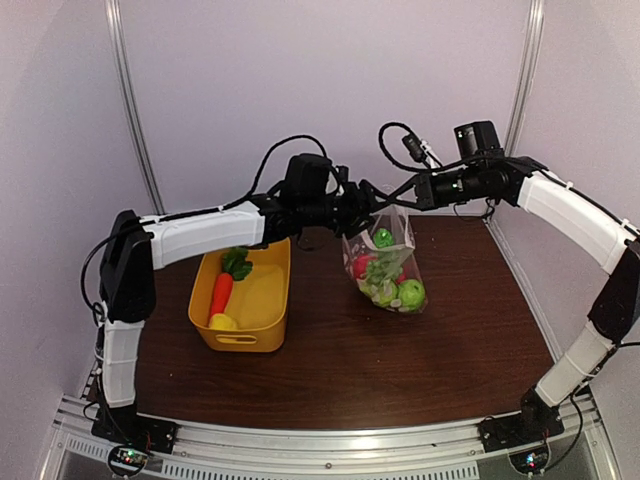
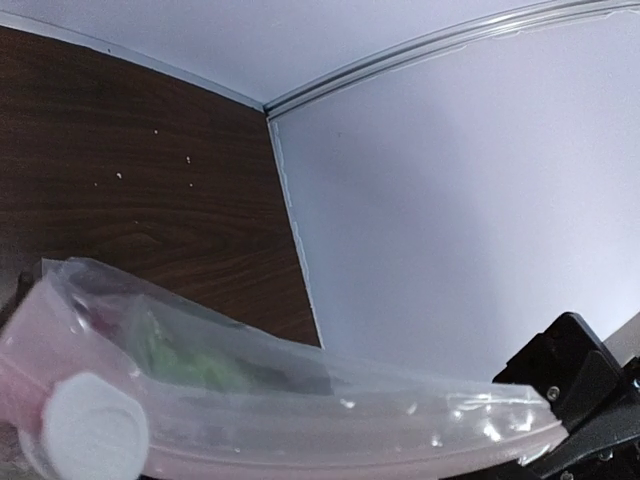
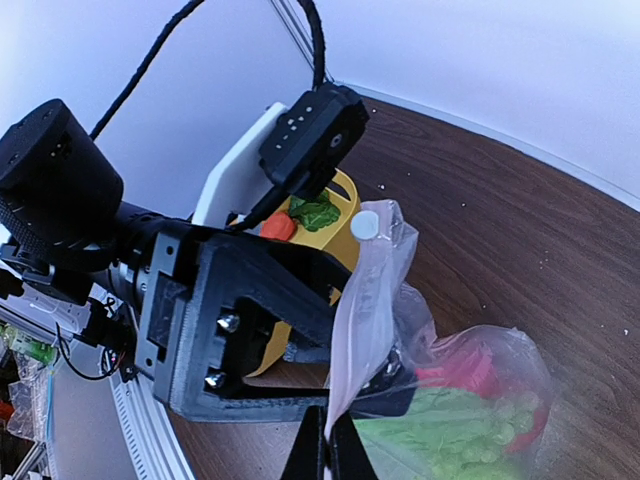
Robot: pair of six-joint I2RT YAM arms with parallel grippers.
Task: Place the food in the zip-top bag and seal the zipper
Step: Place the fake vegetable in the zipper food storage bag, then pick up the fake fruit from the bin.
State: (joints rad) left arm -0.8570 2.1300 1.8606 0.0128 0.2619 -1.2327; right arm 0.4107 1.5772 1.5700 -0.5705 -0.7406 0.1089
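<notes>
The zip-top bag (image 1: 385,270) hangs above the table between my two grippers, with red and green food (image 1: 400,292) inside it. In the right wrist view my right gripper (image 3: 328,455) is shut on the bag's top edge. The zipper (image 3: 365,300) runs up from there to a white round tab (image 3: 365,224). My left gripper (image 3: 365,340) straddles that strip with its jaws standing apart, open. In the left wrist view the zipper (image 2: 350,430) crosses the bottom of the frame. More food lies in a yellow basket (image 1: 262,300): a carrot (image 1: 221,295), a lemon (image 1: 222,322) and a green piece (image 1: 237,262).
The yellow basket stands left of the bag on the brown table (image 1: 400,370). White walls enclose the table at the back and sides. Black cables (image 1: 290,150) loop above both wrists.
</notes>
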